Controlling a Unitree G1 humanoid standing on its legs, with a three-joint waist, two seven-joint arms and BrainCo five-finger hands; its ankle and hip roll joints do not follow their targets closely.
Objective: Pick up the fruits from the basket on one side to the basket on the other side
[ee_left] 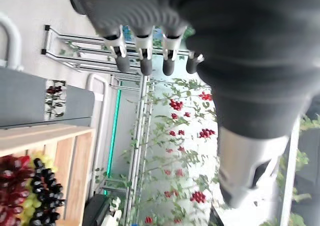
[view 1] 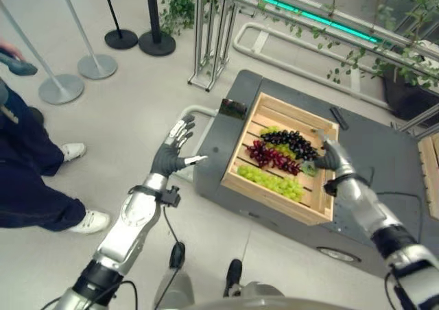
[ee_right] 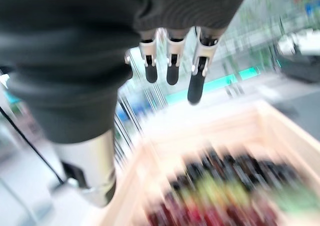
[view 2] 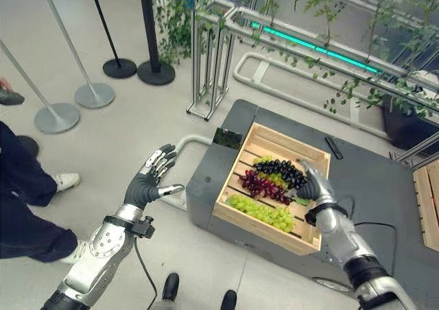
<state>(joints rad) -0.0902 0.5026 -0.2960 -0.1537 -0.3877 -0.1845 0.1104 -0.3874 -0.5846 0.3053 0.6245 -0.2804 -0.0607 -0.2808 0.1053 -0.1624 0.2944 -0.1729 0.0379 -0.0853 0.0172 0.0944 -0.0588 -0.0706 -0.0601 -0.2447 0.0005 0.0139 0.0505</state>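
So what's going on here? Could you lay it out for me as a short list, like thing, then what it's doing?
Crate: wooden crate on a dark grey platform
Fruit: black grapes, red grapes, green grapes, all lying in the crate
Right robot hand: over the crate's right side, fingers straight, holding nothing
Left robot hand: open, raised over the floor left of the platform
Bystander: person standing at the far left

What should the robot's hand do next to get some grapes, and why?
Probably lower the right hand onto the dark grapes and curl its fingers round a bunch. It hovers open above the wooden crate, holding nothing, with red grapes and green grapes lying nearby. The left hand is open, off beside the crate.
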